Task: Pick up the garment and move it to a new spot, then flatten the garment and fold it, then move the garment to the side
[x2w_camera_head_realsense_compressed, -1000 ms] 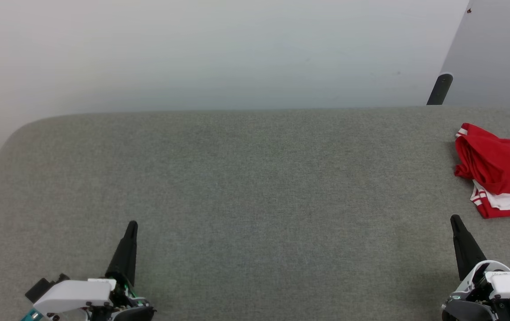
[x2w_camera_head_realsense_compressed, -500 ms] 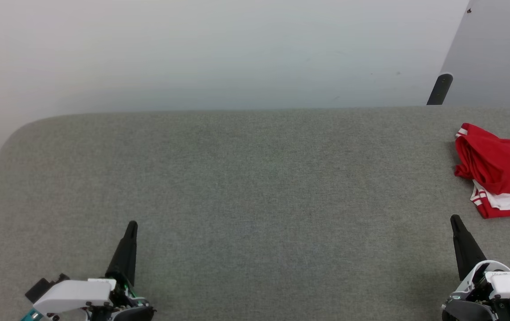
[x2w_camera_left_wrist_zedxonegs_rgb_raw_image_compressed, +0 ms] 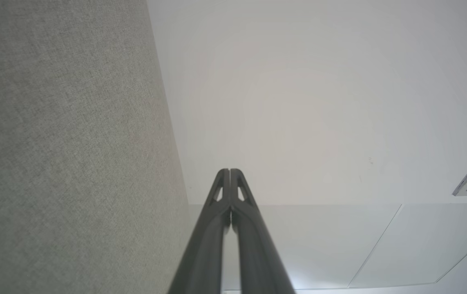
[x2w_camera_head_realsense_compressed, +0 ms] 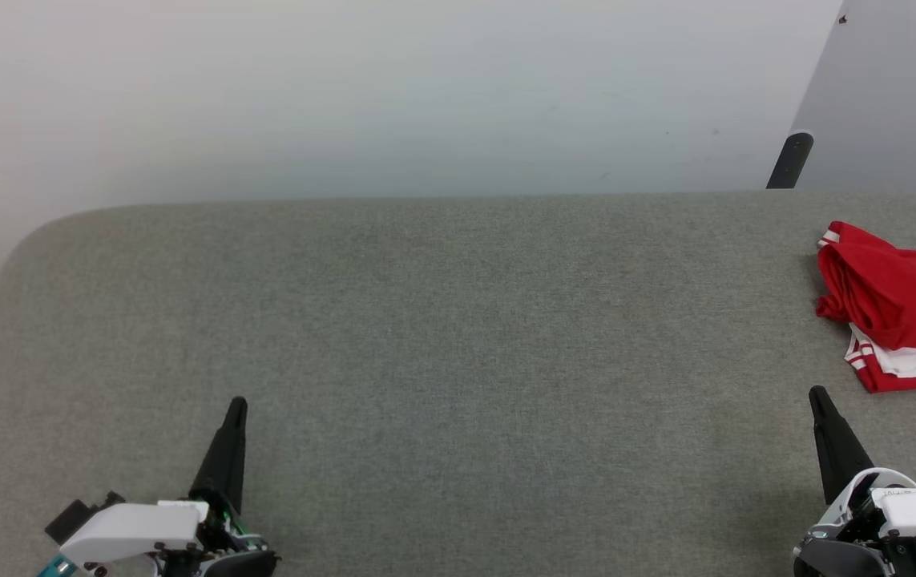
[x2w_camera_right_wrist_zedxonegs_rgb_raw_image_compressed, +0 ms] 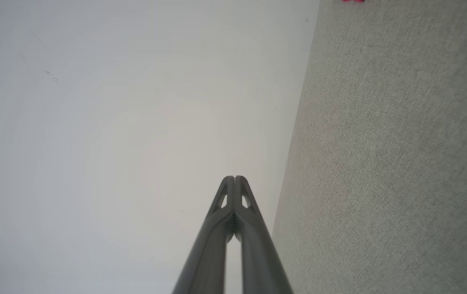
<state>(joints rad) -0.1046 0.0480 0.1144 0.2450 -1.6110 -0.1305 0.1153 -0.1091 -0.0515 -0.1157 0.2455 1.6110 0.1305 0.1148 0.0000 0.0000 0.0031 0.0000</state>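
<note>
Currently we see the garment [x2w_camera_head_realsense_compressed: 902, 304] bunched at three o'clock on the grey table [x2w_camera_head_realsense_compressed: 441, 320], apart from both arms. Our left gripper [x2w_camera_head_realsense_compressed: 237, 405] at seven o'clock and right gripper [x2w_camera_head_realsense_compressed: 817, 396] at five o'clock each have fingers pressed together, pinching nothing.

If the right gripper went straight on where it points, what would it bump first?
Probably the white wall behind the table; the right gripper points just left of the red garment, though depth is unclear.

Bright, even, diffuse light; faint soft shadow beside the garment [x2w_camera_head_realsense_compressed: 898, 296]; sharp head view, softer wrist-view edges.
</note>
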